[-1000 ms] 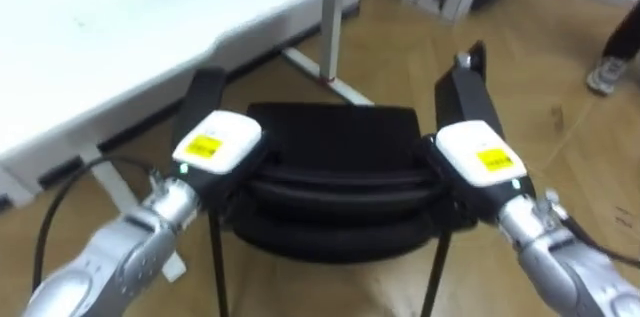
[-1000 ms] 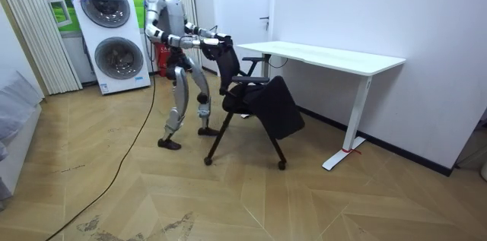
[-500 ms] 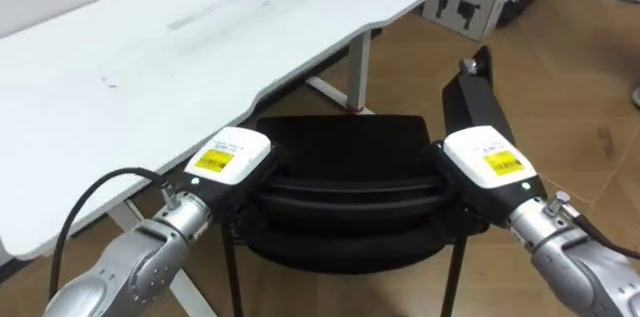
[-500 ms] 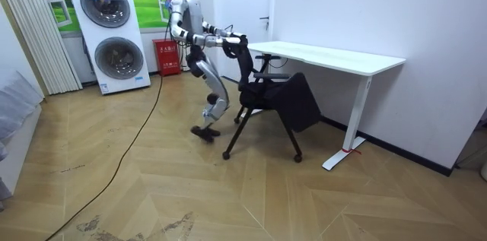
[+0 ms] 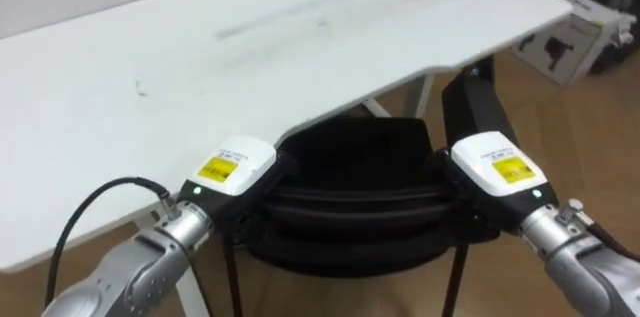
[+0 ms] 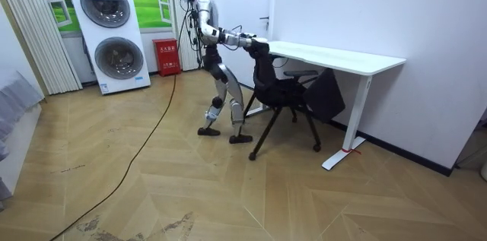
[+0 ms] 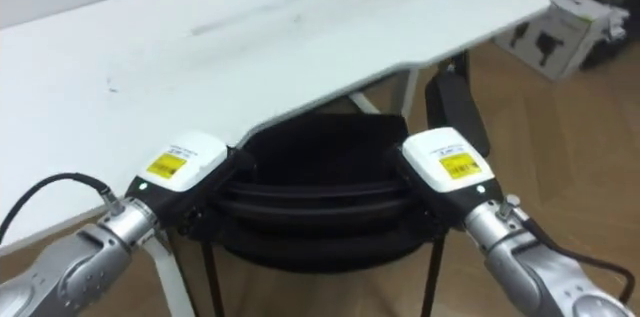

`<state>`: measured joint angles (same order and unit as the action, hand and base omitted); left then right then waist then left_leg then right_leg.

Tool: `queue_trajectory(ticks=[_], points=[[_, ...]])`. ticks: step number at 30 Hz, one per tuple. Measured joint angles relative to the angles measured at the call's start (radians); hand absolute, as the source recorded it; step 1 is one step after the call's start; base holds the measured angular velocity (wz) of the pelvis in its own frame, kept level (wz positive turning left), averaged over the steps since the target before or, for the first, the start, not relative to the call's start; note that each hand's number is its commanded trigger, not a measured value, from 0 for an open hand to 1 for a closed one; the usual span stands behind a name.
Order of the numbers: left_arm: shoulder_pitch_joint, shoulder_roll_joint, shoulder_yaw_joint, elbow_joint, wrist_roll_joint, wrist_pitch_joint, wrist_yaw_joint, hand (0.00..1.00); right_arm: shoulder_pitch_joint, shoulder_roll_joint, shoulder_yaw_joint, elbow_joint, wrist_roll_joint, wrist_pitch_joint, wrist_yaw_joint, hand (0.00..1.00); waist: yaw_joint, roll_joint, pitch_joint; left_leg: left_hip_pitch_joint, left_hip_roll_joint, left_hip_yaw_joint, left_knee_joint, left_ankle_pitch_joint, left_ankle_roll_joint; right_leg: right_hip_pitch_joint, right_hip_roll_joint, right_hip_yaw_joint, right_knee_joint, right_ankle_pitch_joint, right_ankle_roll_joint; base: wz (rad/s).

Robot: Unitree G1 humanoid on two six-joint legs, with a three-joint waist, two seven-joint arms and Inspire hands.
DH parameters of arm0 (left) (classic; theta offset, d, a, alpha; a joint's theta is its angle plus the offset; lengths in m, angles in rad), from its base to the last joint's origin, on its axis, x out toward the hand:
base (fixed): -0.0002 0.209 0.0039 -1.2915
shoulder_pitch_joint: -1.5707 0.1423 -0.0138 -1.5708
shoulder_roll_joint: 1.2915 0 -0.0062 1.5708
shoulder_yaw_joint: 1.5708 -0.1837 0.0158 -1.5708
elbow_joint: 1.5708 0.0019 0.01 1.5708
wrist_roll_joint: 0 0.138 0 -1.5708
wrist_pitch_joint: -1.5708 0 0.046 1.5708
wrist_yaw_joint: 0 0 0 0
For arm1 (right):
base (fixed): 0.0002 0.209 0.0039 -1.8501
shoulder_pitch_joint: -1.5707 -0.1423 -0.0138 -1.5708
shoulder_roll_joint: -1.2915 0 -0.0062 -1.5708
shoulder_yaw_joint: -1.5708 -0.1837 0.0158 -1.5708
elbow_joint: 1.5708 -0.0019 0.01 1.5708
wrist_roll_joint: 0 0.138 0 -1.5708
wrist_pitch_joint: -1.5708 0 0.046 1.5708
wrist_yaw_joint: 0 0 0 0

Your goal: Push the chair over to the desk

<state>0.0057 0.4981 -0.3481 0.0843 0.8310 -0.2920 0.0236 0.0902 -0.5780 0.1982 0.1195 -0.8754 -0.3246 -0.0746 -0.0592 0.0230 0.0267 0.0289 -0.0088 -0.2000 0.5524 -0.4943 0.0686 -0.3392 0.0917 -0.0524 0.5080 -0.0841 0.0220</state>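
Observation:
A black chair (image 5: 355,202) stands right in front of me, its backrest nearest and its seat (image 5: 362,142) partly under the edge of the white desk (image 5: 250,47). My left hand (image 5: 232,165) rests against the backrest's left end and my right hand (image 5: 497,165) against its right end. In the room view I stand behind the chair (image 6: 285,93) with both arms stretched out to it, one foot ahead of the other. A flat black panel is at the chair's front, under the desk (image 6: 335,55).
The desk's white leg (image 6: 351,131) stands on the room view's right of the chair. A cardboard box (image 5: 570,37) lies on the wooden floor beyond the desk's right end. Two stacked washing machines (image 6: 110,32) and a red box (image 6: 167,57) are behind me.
I have walked forward with the chair before me. It rolled from the open floor to the desk, and its seat now reaches under the desk's edge.

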Motion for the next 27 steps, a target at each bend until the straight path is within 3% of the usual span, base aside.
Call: queue_trajectory(ticks=[1,2,3,4,5,6,8,9,10,11,13,17,19,23,25,27], points=[[0.001,0.009,0.0,0.002,-0.013,-0.002,0.0,1.0,0.008,-0.001,0.0,-0.014,0.006,-0.008,0.008,1.0,-0.022,-0.034,-0.0078,0.007,0.026,0.037,0.017,-0.017,-0.023,-0.015,-0.016,0.105,0.185,-0.089,0.009,0.78],[0.0,0.011,0.005,0.002,-0.017,-0.008,0.0,1.0,0.011,-0.01,-0.001,-0.024,0.014,-0.013,0.01,1.0,-0.028,-0.048,-0.0102,0.003,0.033,0.057,0.049,-0.031,-0.04,-0.008,-0.029,0.164,0.244,-0.169,0.022,0.87],[-0.004,0.003,0.022,0.002,-0.029,-0.012,0.001,1.0,-0.004,-0.024,-0.005,-0.036,0.029,-0.014,0.012,1.0,-0.021,-0.05,-0.0018,-0.026,0.061,0.101,0.171,-0.068,-0.091,-0.017,-0.005,0.16,0.315,-0.256,-0.043,0.54],[-0.008,-0.024,0.021,0.021,-0.03,0.005,-0.011,1.0,-0.006,-0.005,-0.005,-0.028,0.022,0.013,0.014,1.0,-0.02,-0.022,-0.0119,-0.064,0.115,0.118,0.288,-0.052,-0.1,-0.008,0.025,0.125,0.321,-0.274,-0.074,0.29],[-0.008,-0.027,0.022,0.029,-0.03,0.009,-0.016,1.0,-0.011,0.021,-0.005,-0.013,0.008,0.023,0.015,1.0,-0.006,-0.018,-0.0141,-0.089,0.148,0.147,0.357,-0.02,-0.1,0.004,0.031,0.088,0.319,-0.285,-0.093,0.13],[-0.008,-0.024,0.022,0.029,-0.03,0.007,-0.016,1.0,-0.011,0.025,-0.005,-0.01,0.008,0.022,0.015,1.0,0.003,-0.018,-0.014,-0.096,0.163,0.156,0.379,-0.004,-0.098,0.009,0.03,0.067,0.316,-0.29,-0.101,0.0],[-0.009,-0.005,0.024,0.028,-0.032,0.0,-0.016,1.0,-0.01,0.035,0.008,-0.001,0.008,0.015,0.012,1.0,0.013,-0.015,-0.013,-0.148,0.217,0.168,0.44,0.086,-0.118,0.047,0.021,-0.014,0.279,-0.296,-0.122,0.24],[-0.01,0.0,0.023,0.028,-0.032,-0.001,-0.016,1.0,-0.008,0.038,0.013,0.001,0.008,0.016,0.01,1.0,0.01,-0.022,-0.0114,-0.162,0.226,0.17,0.455,0.115,-0.118,0.057,0.017,-0.028,0.267,-0.298,-0.125,0.49],[-0.01,0.004,0.023,0.028,-0.031,-0.001,-0.016,1.0,-0.007,0.038,0.019,0.006,0.008,0.015,0.009,1.0,0.01,-0.038,-0.0104,-0.185,0.231,0.17,0.479,0.173,-0.115,0.073,0.012,-0.042,0.245,-0.297,-0.138,0.5],[-0.01,0.004,0.018,0.028,-0.031,0.002,-0.017,1.0,-0.005,0.034,0.021,0.009,0.01,0.013,0.01,1.0,0.007,-0.038,-0.0092,-0.209,0.239,0.17,0.499,0.216,-0.122,0.092,0.007,-0.066,0.214,-0.285,-0.157,0.44],[-0.01,0.002,0.017,0.028,-0.031,-0.001,-0.019,1.0,-0.004,0.034,0.021,0.011,0.011,0.012,0.009,1.0,0.006,-0.042,-0.0069,-0.232,0.24,0.191,0.503,0.241,-0.119,0.114,-0.019,-0.118,0.183,-0.249,-0.176,0.29],[-0.011,-0.004,0.021,0.028,-0.009,-0.004,-0.018,1.0,0.001,0.036,0.022,0.013,0.01,0.01,0.007,1.0,-0.01,-0.064,-0.0112,-0.241,0.24,0.213,0.408,0.27,-0.134,0.146,-0.096,-0.262,0.122,-0.246,-0.188,0.38],[-0.012,-0.014,0.031,0.028,0.012,-0.004,-0.014,1.0,0.001,0.036,0.021,0.013,0.005,0.016,0.001,1.0,-0.022,-0.08,-0.0125,-0.243,0.238,0.254,0.322,0.266,-0.137,0.148,-0.105,-0.284,0.077,-0.223,-0.193,0.45],[-0.016,-0.03,0.037,0.028,0.03,0.005,-0.007,1.0,0.001,0.03,0.022,0.006,0.003,0.02,-0.013,1.0,-0.013,-0.086,-0.0133,-0.233,0.192,0.309,0.099,0.262,-0.134,0.156,-0.113,-0.326,-0.007,-0.175,-0.203,0.12],[-0.016,-0.032,0.038,0.028,0.036,0.005,-0.005,1.0,0.001,0.031,0.023,0.006,0.0,0.02,-0.013,1.0,-0.005,-0.086,-0.014,-0.203,0.159,0.338,-0.034,0.267,-0.137,0.178,-0.129,-0.395,-0.042,-0.173,-0.203,0.0],[-0.012,-0.036,0.04,0.029,0.048,0.005,-0.005,1.0,0.001,0.037,0.022,0.006,-0.014,0.021,-0.008,1.0,0.0,-0.087,-0.0136,-0.181,0.149,0.331,-0.091,0.284,-0.153,0.206,-0.133,-0.442,-0.081,-0.164,-0.201,0.04]])
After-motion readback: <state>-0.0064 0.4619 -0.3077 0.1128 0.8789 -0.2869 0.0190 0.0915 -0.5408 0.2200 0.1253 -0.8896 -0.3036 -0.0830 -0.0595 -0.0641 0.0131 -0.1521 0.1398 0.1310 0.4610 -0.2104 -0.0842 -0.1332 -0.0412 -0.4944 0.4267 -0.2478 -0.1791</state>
